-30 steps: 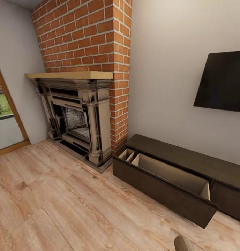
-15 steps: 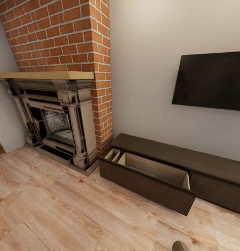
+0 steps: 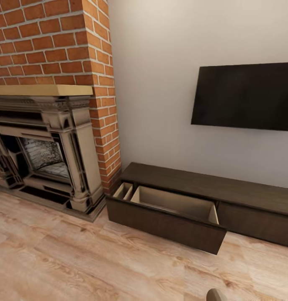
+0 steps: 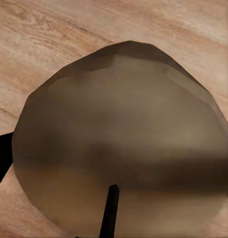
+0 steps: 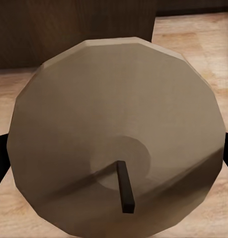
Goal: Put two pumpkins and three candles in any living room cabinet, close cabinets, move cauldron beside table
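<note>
A candle [image 4: 123,144] sat close before the left wrist camera, another candle [image 5: 116,134] before the right — whether either end effector pinched one could not be told. Farther off, the cabinet [image 3: 211,188] stood against the wall with its drawer [image 3: 169,213] pulled out, beside the fireplace [image 3: 47,150].

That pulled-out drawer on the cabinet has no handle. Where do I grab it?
Grip the top edge of the drawer front, coming from above, with one finger in the pale interior and one on the outer face. The front is flat and handleless, and that edge stands free of the cabinet.
</note>
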Motion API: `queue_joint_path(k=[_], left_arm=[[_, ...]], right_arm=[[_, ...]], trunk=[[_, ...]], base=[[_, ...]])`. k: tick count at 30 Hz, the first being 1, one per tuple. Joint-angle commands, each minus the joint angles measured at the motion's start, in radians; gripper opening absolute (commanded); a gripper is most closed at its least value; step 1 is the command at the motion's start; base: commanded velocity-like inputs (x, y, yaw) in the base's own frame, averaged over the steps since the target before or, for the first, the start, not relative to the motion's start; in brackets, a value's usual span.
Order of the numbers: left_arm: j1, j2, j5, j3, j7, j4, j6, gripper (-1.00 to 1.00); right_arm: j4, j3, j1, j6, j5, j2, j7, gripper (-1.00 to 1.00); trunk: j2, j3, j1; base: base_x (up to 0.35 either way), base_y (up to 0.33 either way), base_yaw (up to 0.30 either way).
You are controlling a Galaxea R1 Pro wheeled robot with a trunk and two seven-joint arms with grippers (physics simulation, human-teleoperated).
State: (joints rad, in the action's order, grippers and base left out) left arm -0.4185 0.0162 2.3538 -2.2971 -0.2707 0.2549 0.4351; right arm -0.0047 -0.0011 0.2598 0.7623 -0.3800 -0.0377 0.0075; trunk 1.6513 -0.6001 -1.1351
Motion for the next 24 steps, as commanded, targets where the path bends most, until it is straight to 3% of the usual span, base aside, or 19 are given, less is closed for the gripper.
queue_joint_path(k=[1,13,21,24], left_arm=[[-0.002,0.001,0.002,-0.008,-0.007,0.004,0.006,-1.0],[-0.002,-0.002,0.002,-0.008,-0.007,0.005,0.004,-1.0],[-0.002,-0.007,0.002,-0.008,-0.007,0.006,0.003,-1.0],[-0.002,-0.029,0.002,-0.007,-0.007,0.005,0.006,-1.0]], right_arm=[[0.001,0.0,0.001,0.003,-0.002,0.0,0.0,-1.0],[0.0,-0.002,0.001,0.006,-0.002,0.0,-0.001,-1.0],[0.001,-0.001,0.001,0.005,-0.002,0.0,-0.003,-1.0],[-0.002,-0.002,0.001,0.006,-0.002,-0.001,-0.003,-1.0]], trunk=[[0.001,-0.001,0.0],[0.001,-0.001,0.0],[0.001,-0.001,0.0],[0.001,-0.001,0.0]], base=[[0.268,0.235,-0.3],[0.269,0.236,-0.292],[0.171,0.114,-0.047],[0.01,0.004,-0.001]])
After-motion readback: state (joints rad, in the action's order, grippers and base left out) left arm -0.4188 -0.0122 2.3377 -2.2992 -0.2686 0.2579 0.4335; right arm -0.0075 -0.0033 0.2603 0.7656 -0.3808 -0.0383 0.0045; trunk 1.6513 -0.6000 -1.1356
